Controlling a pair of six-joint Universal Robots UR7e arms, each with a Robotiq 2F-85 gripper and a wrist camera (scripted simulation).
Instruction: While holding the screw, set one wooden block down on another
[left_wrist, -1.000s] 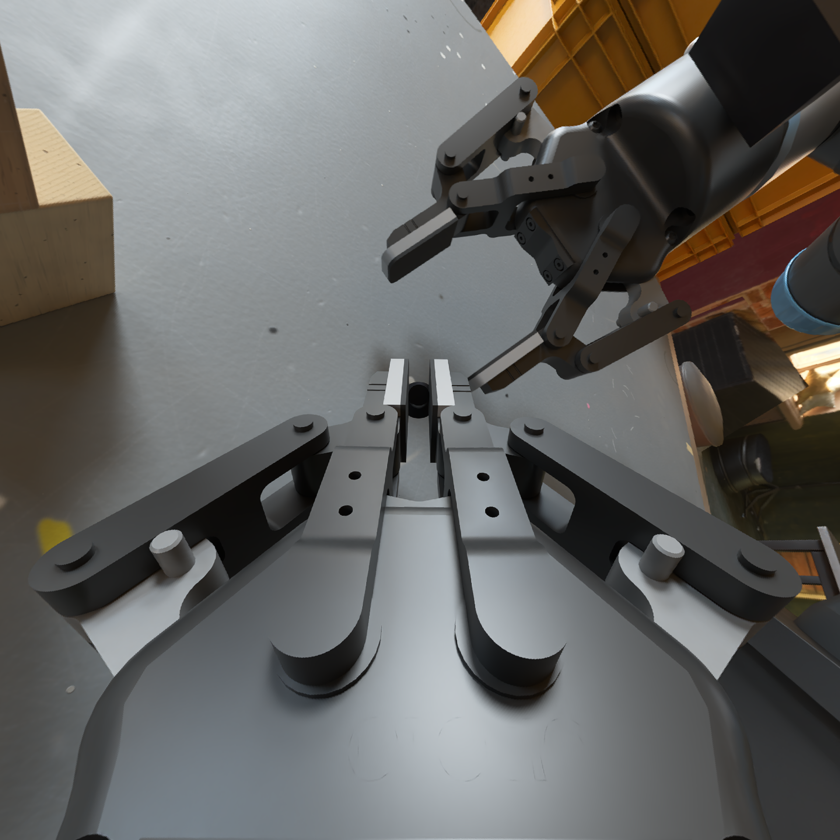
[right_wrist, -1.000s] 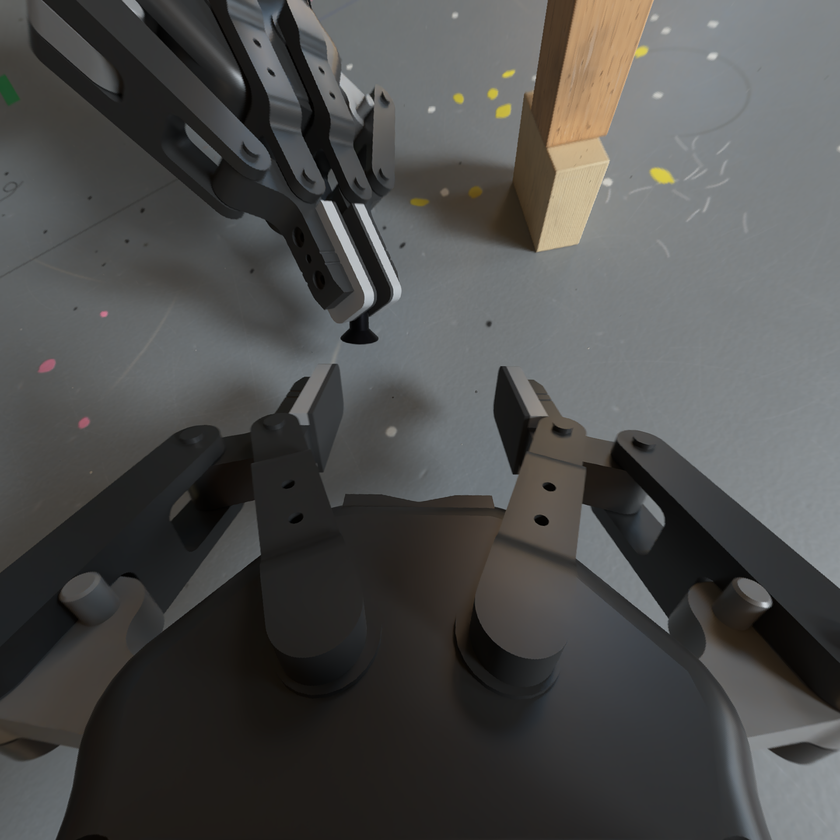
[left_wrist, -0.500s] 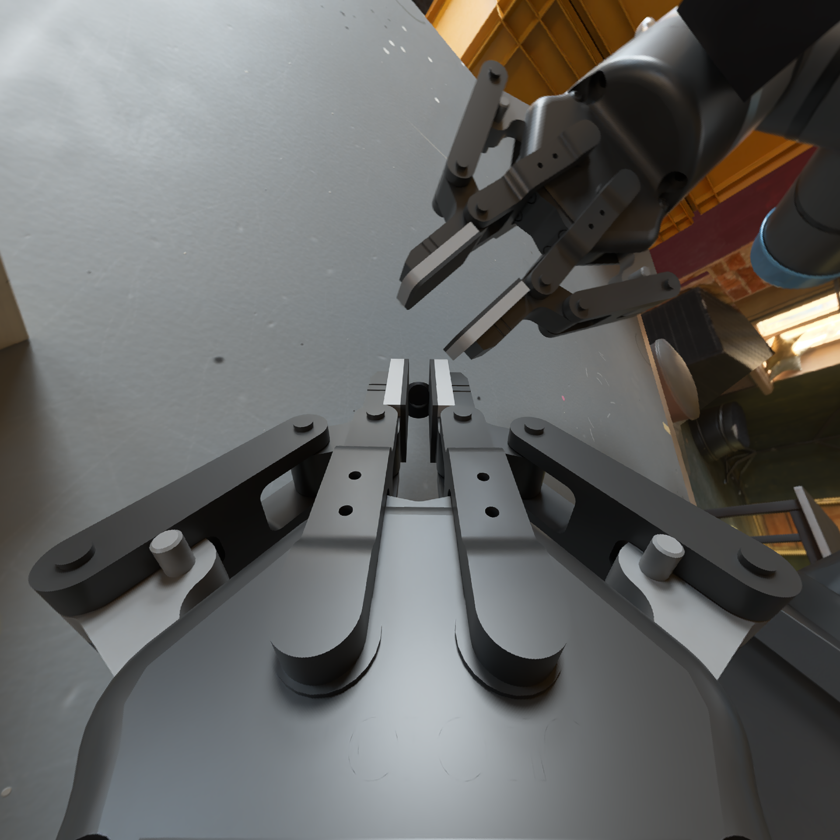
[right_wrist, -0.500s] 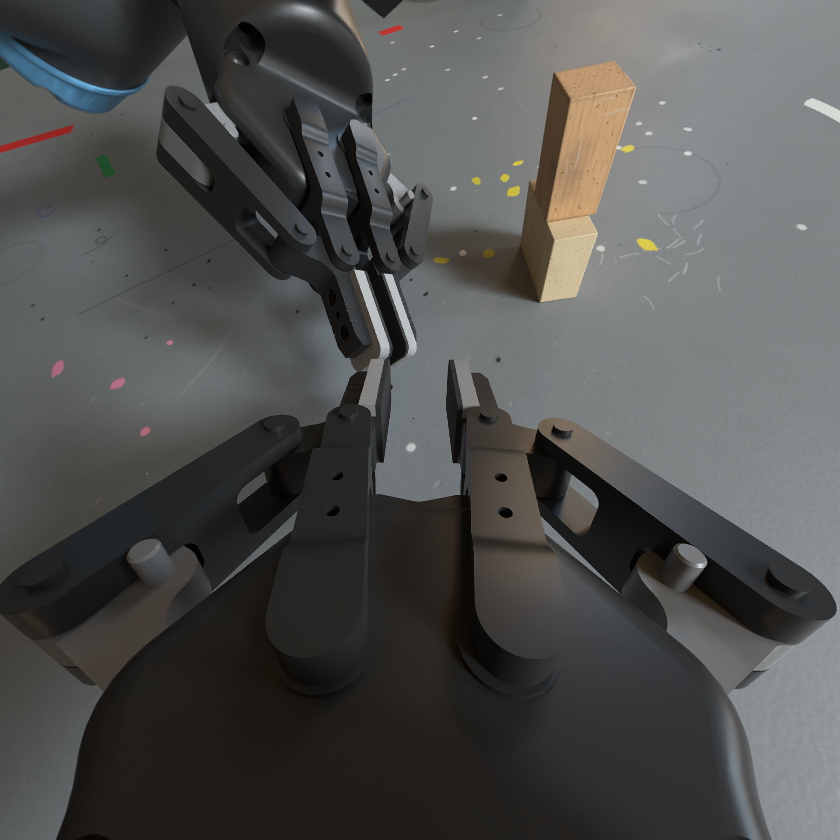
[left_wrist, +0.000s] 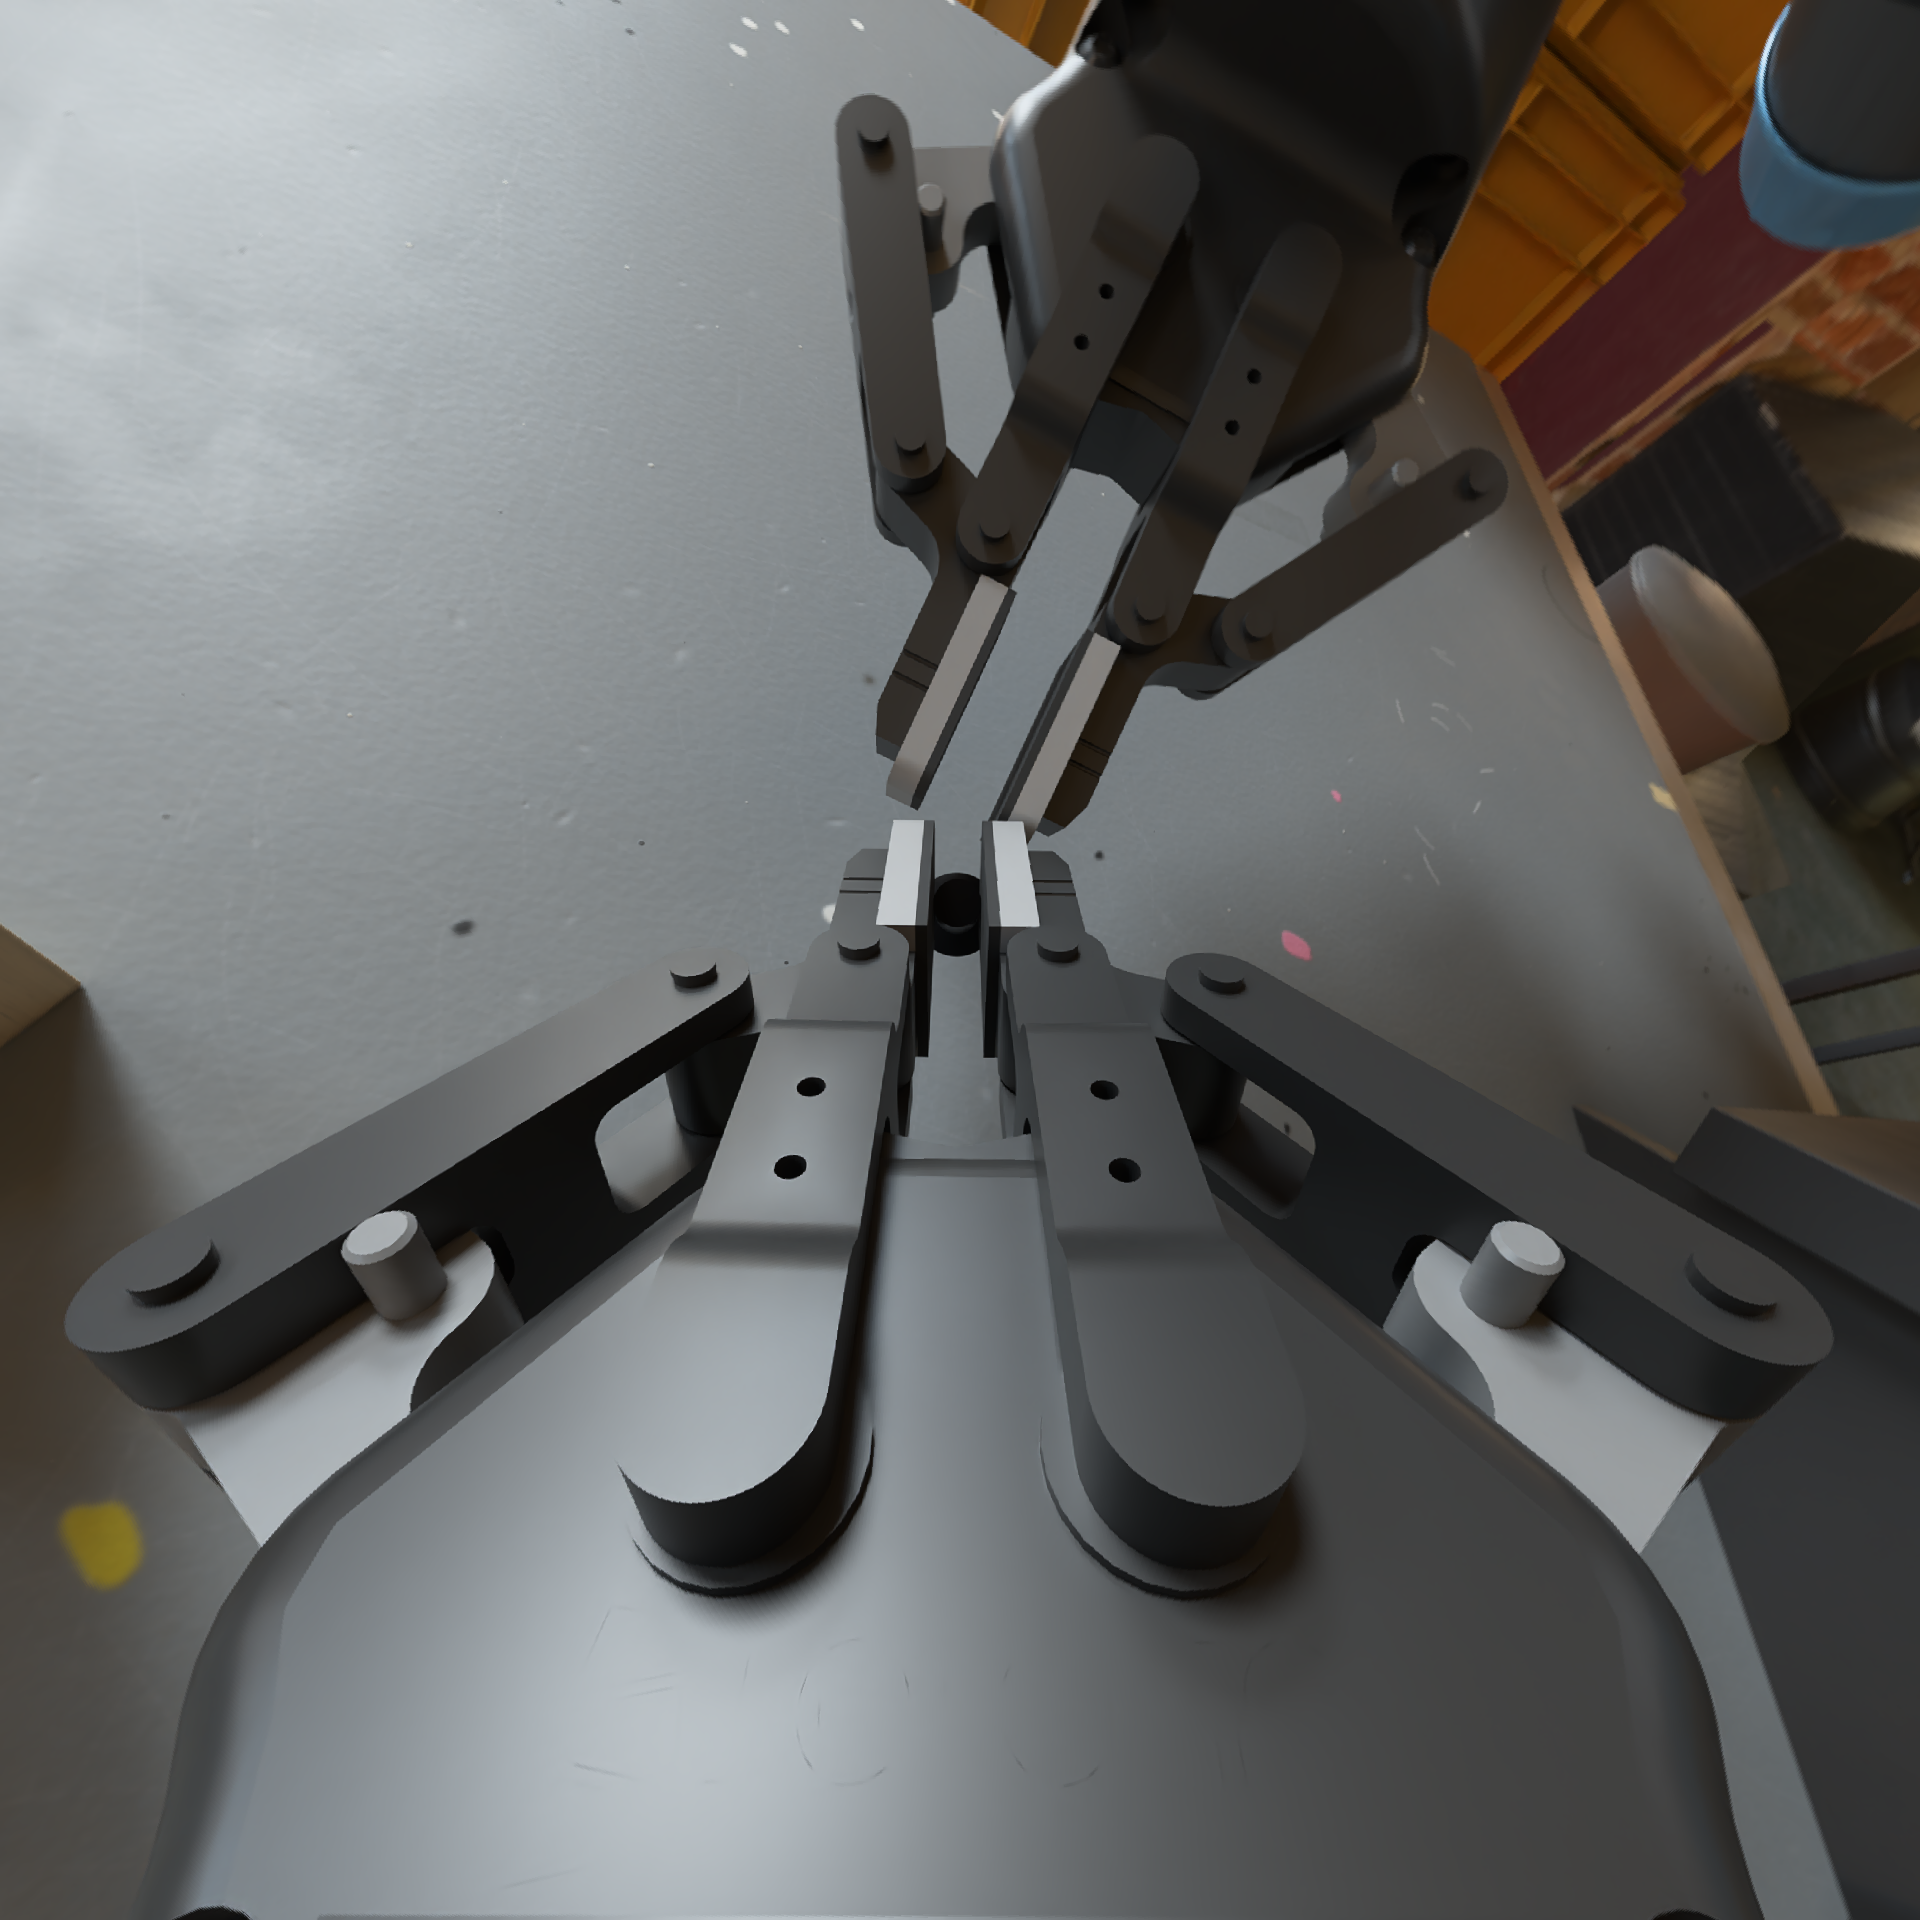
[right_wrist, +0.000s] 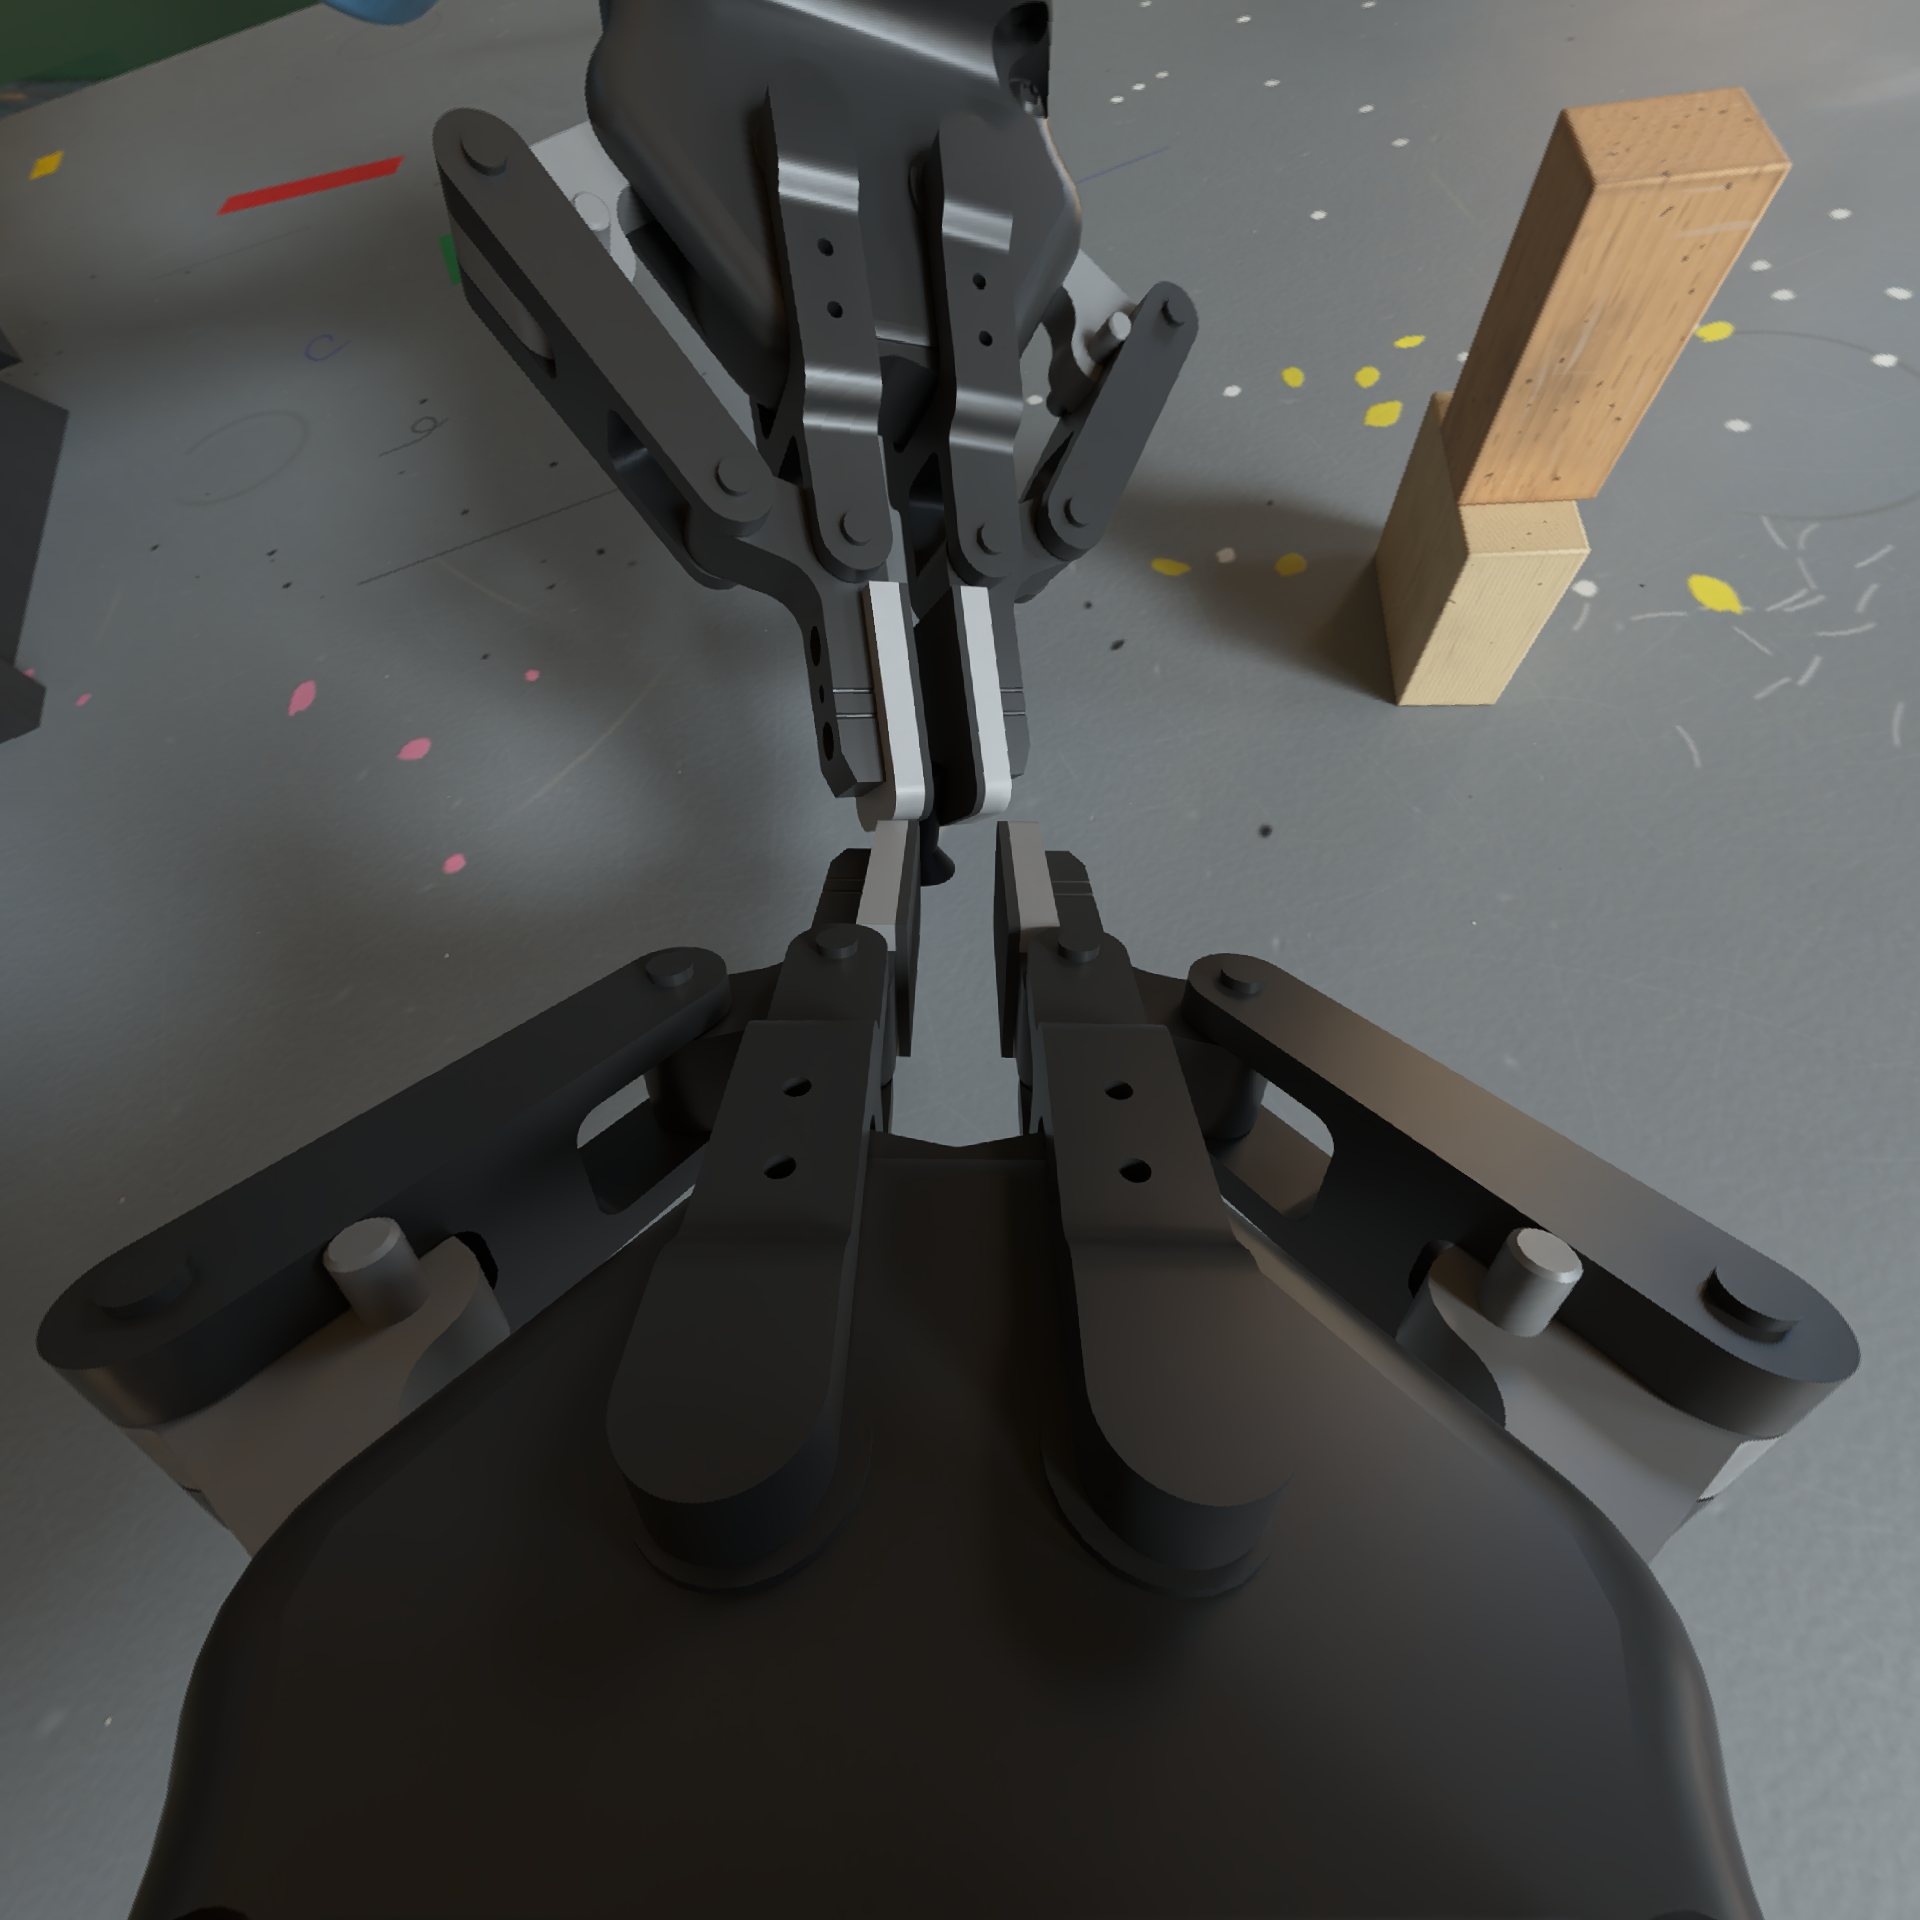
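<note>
My left gripper (left_wrist: 956, 878) is shut on the small black screw (left_wrist: 955, 902), which is held above the grey table. In the right wrist view the left gripper (right_wrist: 940, 805) points at me, and the screw's head (right_wrist: 943, 860) sticks out below its pads. My right gripper (right_wrist: 958, 883) has its jaws narrowed around that head, with a sliver of gap still showing. It faces the left one tip to tip (left_wrist: 966, 795). A darker wooden block (right_wrist: 1610, 301) stands tilted on a lighter wooden block (right_wrist: 1475, 613) at the far right. A corner of the lighter block (left_wrist: 26, 987) also shows in the left wrist view.
The table's right edge (left_wrist: 1662, 790) runs close by, with orange crates (left_wrist: 1558, 135) and a grey round object (left_wrist: 1683, 655) beyond it. A dark box (right_wrist: 21, 540) sits at the left border. Paint flecks dot the grey table (right_wrist: 1351, 935).
My right gripper has swung in line with the left one and moved in tip to tip. Its jaws have narrowed from wide open to a small gap around the screw's head.
</note>
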